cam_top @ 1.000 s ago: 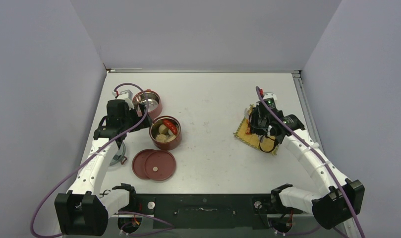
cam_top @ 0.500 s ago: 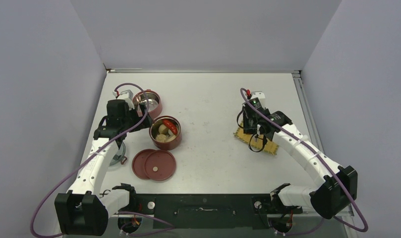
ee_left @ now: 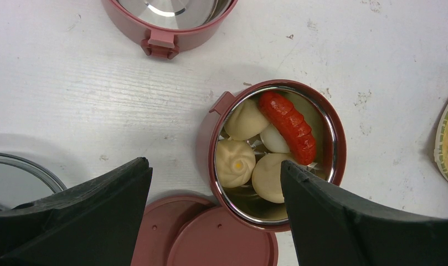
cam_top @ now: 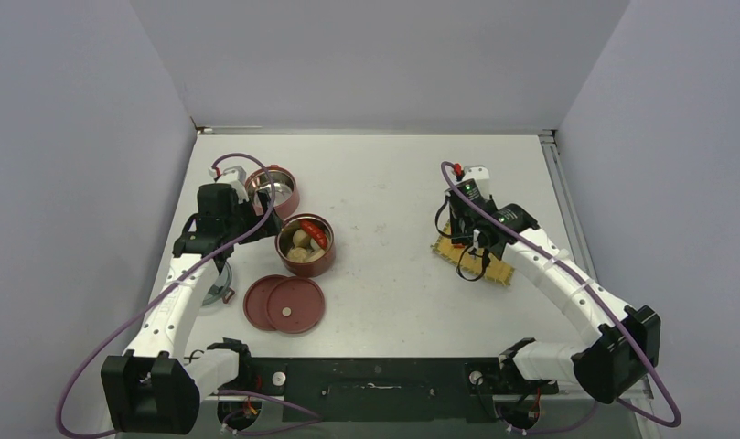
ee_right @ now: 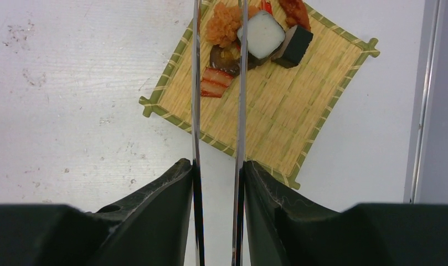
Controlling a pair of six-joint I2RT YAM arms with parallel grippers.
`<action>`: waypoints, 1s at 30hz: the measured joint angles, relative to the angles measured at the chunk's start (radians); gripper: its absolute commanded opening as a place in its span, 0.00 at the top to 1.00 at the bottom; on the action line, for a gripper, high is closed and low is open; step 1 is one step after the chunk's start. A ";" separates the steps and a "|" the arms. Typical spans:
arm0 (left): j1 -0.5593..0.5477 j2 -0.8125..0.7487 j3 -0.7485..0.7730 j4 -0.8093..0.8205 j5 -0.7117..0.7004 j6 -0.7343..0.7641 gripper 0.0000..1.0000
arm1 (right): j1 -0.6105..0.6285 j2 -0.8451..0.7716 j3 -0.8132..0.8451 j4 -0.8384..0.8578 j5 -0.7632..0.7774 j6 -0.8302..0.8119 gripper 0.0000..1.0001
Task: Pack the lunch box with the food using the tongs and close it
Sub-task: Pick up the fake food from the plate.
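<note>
Dark-red lids lie nearest the arm bases, flat and overlapping. Farther out on the right, the right gripper is clamped on the tongs, squeezing the two slim steel arms almost parallel. They reach over the yellow woven mat, their tips out of view. The steel looks smooth and springy, so a mid-length grip like this one probably suits it. The food there looks light. The orange crumbly piece would likely break under a hard pinch, while the white block seems firmer and best taken across its flat sides. On the left, the left gripper hangs with its jaws wide apart, holding nothing, above the filled bowl of cream buns and a red sausage. The empty bowl stands beyond.
</note>
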 measured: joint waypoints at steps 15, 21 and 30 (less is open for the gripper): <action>0.000 0.002 0.000 0.000 0.008 -0.001 0.15 | 0.006 0.064 -0.028 0.002 0.023 -0.018 0.66; 0.000 0.002 0.000 0.000 0.011 -0.002 0.15 | 0.014 0.071 -0.029 0.002 0.033 -0.019 0.66; 0.000 0.002 0.000 0.000 0.011 -0.002 0.15 | 0.024 0.093 -0.043 0.003 0.042 -0.019 0.64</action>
